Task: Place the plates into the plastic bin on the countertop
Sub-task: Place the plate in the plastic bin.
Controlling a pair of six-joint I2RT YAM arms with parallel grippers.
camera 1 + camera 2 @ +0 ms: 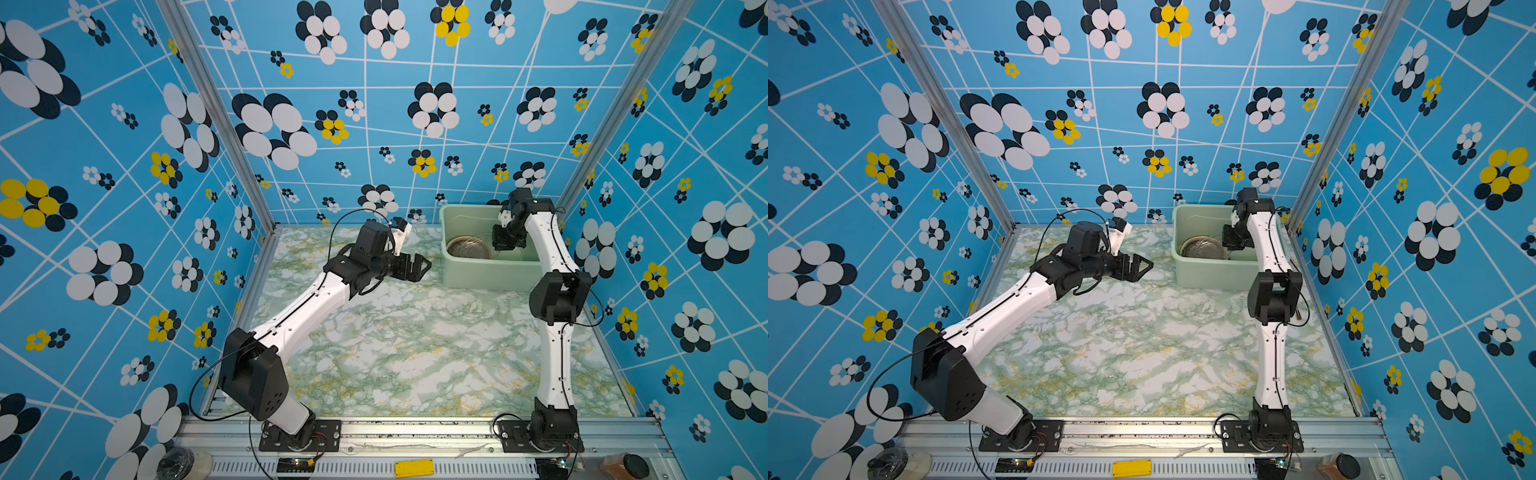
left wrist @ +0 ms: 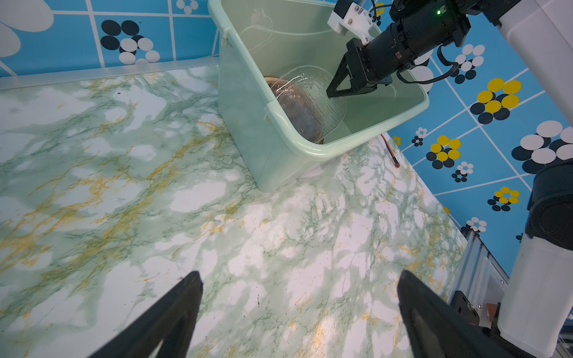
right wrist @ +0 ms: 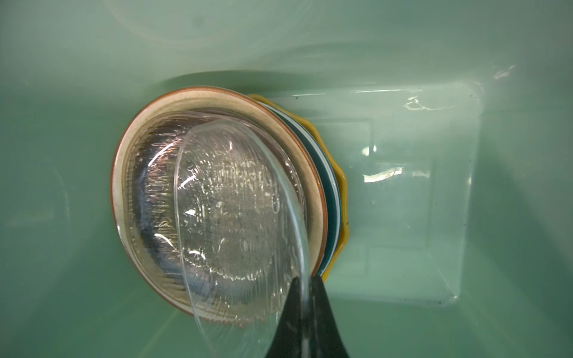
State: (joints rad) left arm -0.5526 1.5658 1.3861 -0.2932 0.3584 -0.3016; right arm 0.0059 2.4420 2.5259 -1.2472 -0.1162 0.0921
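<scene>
Shows countertop [image 1: 395, 353] filling lower centre of a top view, bin [image 1: 490, 276] on it right of centre, stacked plates [image 3: 313, 192] inside, left gripper [image 1: 422, 266] gaping empty mid-frame, right gripper [image 3: 305, 280] pinched tight on rim of tilted clear plate [image 3: 235, 217] above that stack.

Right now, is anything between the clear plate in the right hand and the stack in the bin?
Nothing visible. The right hand pinches the rim of the clear plate, which is tilted over another clear plate topping the stack inside the plastic bin. The left hand is open, outside the bin.
</scene>
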